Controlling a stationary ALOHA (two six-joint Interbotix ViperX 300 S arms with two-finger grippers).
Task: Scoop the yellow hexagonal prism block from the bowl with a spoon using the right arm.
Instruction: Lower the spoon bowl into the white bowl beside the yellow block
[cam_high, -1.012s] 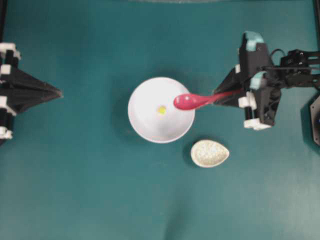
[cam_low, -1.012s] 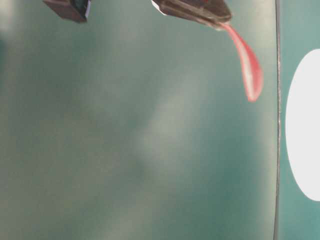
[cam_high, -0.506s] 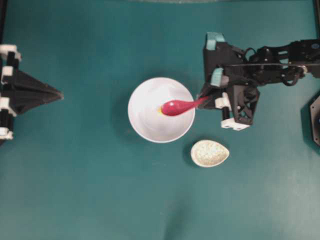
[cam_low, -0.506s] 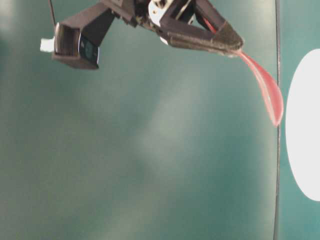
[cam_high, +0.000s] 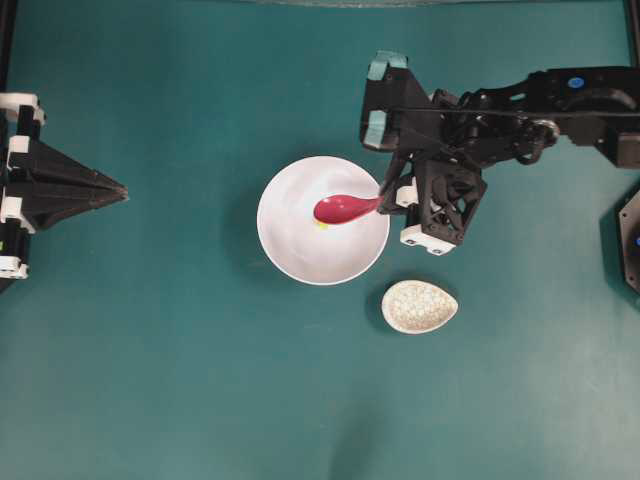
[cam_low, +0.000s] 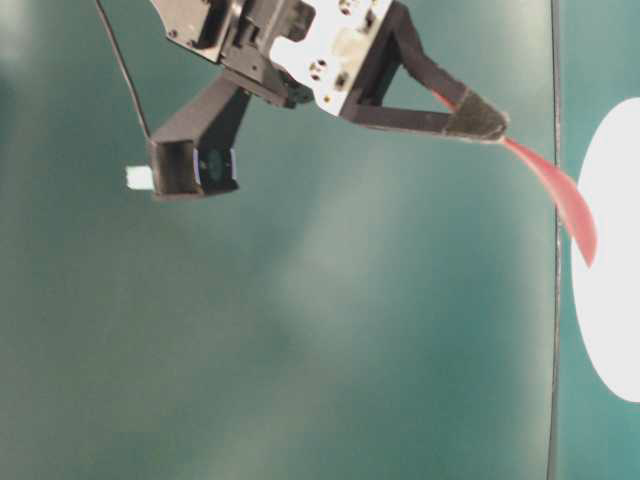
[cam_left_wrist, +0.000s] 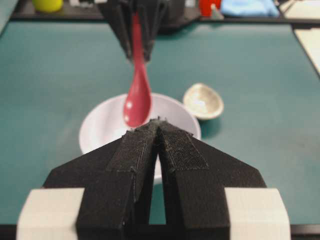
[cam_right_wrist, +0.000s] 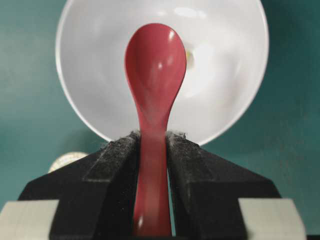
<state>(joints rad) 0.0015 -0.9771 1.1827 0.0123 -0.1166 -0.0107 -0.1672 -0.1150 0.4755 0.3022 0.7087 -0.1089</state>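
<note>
Nearest, in the right wrist view, the right arm's black end effector (cam_right_wrist: 152, 142) had its two padded fingers (cam_right_wrist: 114, 160) clamped on the straight handle of the glossy pink-red soup spoon (cam_right_wrist: 154, 75), so it was holding the spoon. The spoon's oval scoop reached over the large round white bowl (cam_right_wrist: 225, 100), hollow side up. Just past the scoop's right edge a sliver of the tiny yellow hexagonal prism block (cam_right_wrist: 187, 54) showed on the bowl's floor.

From overhead, the same block (cam_high: 320, 225) peeked out beneath the scoop's lower left, close to the bowl's middle, apparently not in the spoon. The small speckled beige teardrop-shaped dish (cam_high: 420, 306) sat on the teal desk (cam_high: 180, 380) just beside the bowl's lower right, apart from it.

Farther off at the left edge, the left arm's plain black end effector (cam_high: 118, 187) pointed toward the bowl, well apart, its fingers pressed together on nothing.

No brand, label or readable writing showed anywhere.
</note>
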